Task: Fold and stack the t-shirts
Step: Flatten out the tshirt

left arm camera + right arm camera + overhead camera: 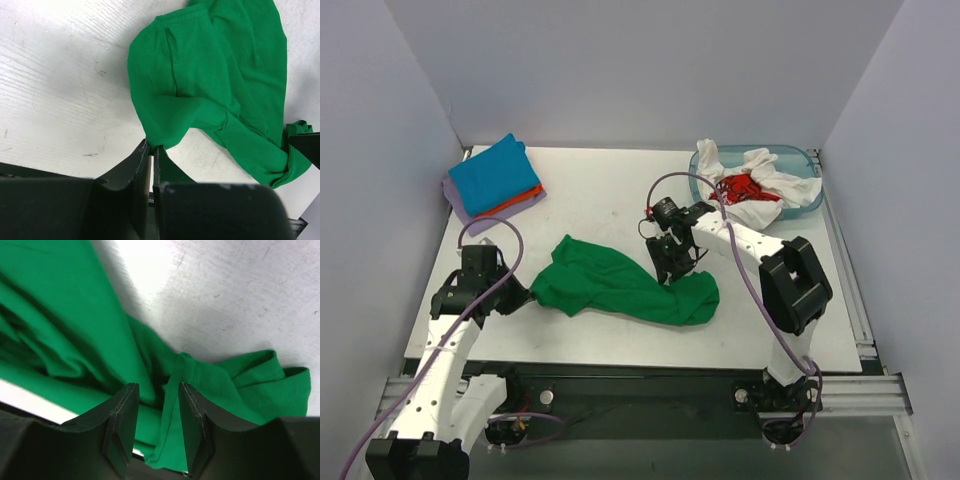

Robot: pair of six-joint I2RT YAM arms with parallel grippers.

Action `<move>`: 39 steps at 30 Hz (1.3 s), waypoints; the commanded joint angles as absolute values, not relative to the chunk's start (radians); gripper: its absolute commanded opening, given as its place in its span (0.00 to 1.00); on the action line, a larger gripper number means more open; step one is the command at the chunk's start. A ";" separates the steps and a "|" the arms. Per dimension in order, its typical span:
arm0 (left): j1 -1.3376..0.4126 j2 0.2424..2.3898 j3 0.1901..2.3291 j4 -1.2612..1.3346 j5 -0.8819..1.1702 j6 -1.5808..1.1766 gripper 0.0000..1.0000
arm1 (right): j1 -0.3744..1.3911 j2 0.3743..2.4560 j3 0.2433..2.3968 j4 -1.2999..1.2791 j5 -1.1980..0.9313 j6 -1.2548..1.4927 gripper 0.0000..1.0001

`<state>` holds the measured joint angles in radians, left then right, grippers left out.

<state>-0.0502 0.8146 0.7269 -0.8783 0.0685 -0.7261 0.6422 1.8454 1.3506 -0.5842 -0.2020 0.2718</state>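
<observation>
The crumpled shirt (620, 285) lies on the middle of the desk (590, 190). Behind it to the left, at the desk's far corner, sits a folded stack of shirts (492, 180). Behind it to the right stands the tub (807, 160), with loose shirts (760, 185) in it. The left hand (526, 296) is at the crumpled shirt's left edge, and the right hand (675, 274) is on its right part.

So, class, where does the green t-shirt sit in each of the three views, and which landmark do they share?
Top external: green t-shirt lies crumpled at the centre.
Left wrist: green t-shirt fills the upper right.
Right wrist: green t-shirt covers the left and bottom.
Shared landmark: the white table beneath it.
</observation>
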 commanded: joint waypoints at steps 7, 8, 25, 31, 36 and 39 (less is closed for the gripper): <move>-0.043 0.802 0.718 -0.839 0.087 -0.732 0.00 | 0.643 1.914 1.371 -0.614 -0.095 0.212 0.35; -0.043 0.804 0.719 -0.839 0.087 -0.730 0.00 | 0.643 1.922 1.373 -0.609 -0.088 0.207 0.35; -0.043 0.828 0.726 -0.789 0.101 -0.723 0.00 | 0.614 1.916 1.373 -0.633 -0.012 0.244 0.00; -0.043 0.945 0.897 -0.701 0.101 -0.681 0.00 | 0.497 1.729 1.466 -0.713 -0.060 0.308 0.00; -0.043 1.000 1.060 -0.661 0.054 -0.664 0.00 | 0.401 1.567 1.542 -0.732 -0.097 0.324 0.00; -0.043 0.999 1.147 -0.654 0.040 -0.687 0.00 | 0.388 1.493 1.589 -0.753 -0.074 0.322 0.00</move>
<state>-0.0498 1.0092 1.0569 -0.7319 0.0734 -0.6922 0.3759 1.5715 1.5375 -0.6689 -0.0757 0.3107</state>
